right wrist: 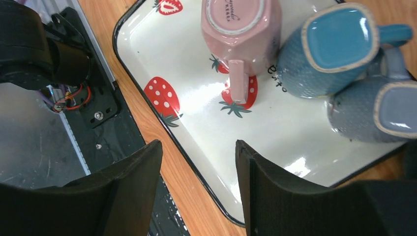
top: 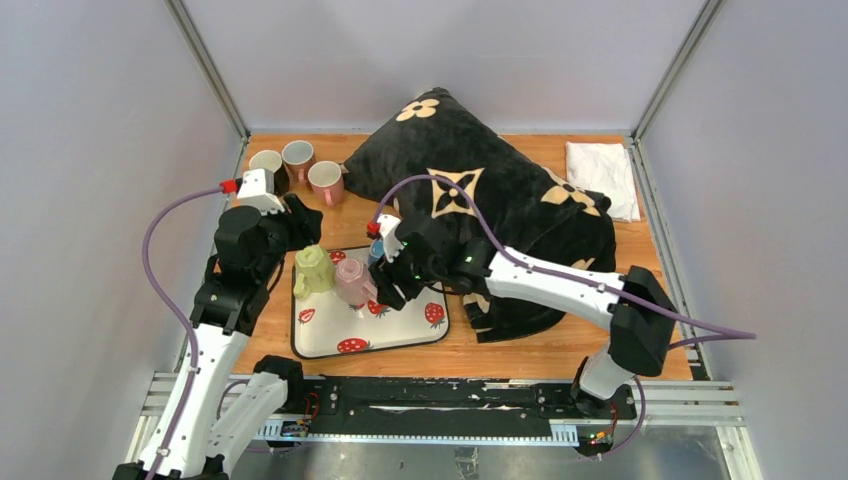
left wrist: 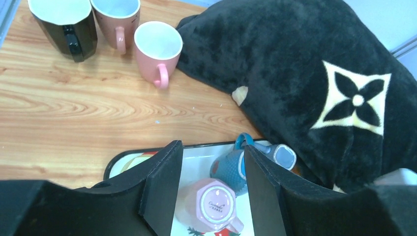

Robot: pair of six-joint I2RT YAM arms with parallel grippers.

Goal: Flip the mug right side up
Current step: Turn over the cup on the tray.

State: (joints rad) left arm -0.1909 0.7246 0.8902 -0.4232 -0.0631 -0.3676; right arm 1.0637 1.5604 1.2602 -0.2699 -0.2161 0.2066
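Observation:
A pink mug (top: 352,282) stands upside down on the strawberry tray (top: 400,335), base up, handle toward the near side. It shows in the left wrist view (left wrist: 220,204) and the right wrist view (right wrist: 241,24). Two blue mugs (right wrist: 329,49) stand upside down just right of it. A yellow-green mug (top: 312,268) stands at the tray's left. My left gripper (top: 303,232) (left wrist: 212,147) is open and empty, hovering by the tray's back left corner. My right gripper (top: 385,292) (right wrist: 197,145) is open and empty over the tray's middle, beside the pink mug.
Three upright mugs, one black (left wrist: 66,22) and two pink (left wrist: 157,46), stand at the back left. A large black pillow (top: 500,200) lies right of the tray, touching it. A white cloth (top: 603,175) lies at the back right.

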